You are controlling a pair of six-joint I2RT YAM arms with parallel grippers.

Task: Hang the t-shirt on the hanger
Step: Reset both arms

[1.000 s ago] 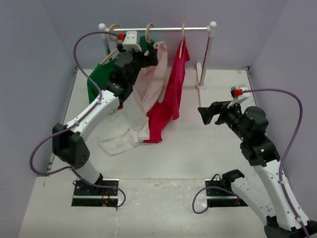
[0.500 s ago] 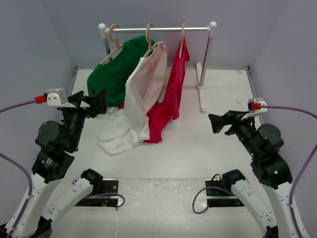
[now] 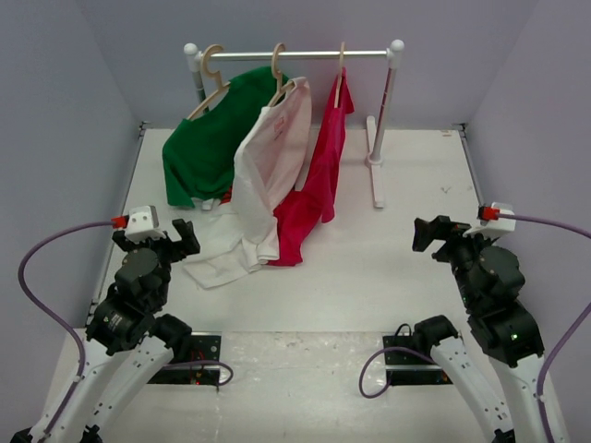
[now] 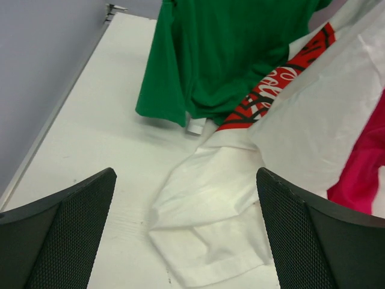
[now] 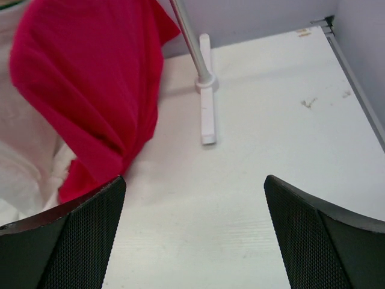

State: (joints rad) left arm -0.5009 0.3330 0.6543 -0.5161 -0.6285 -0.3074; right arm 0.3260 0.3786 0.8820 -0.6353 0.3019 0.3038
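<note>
While left hand (image 4: 185, 180) and right hand (image 5: 195, 180) gape empty, t-shirt (image 3: 273, 152) seemingly hangs on hanger (image 3: 277, 66).

Bright, even, diffuse light; faint soft shadow beneath green cotton t-shirt (image 4: 228, 54) on matte white table (image 4: 102, 138); all views sharp.

Three plain lavender walls close the scene in: the back wall (image 3: 295, 23) across the top of the overhead view, the left wall (image 3: 55, 111) and the right wall (image 3: 545, 92) down the sides. Between them lies a white table (image 3: 406, 268) with a faint wood grain. A seam (image 3: 305, 333) crosses it low in the frame, and grey strips (image 3: 120, 212) edge it where it meets the side walls. A white garment rack (image 3: 388, 92) stands at upper centre, its flat foot (image 5: 207, 90) on the tabletop. A small scuff (image 5: 308, 103) marks the table towards the right. The light is even and the shadows soft.
</note>
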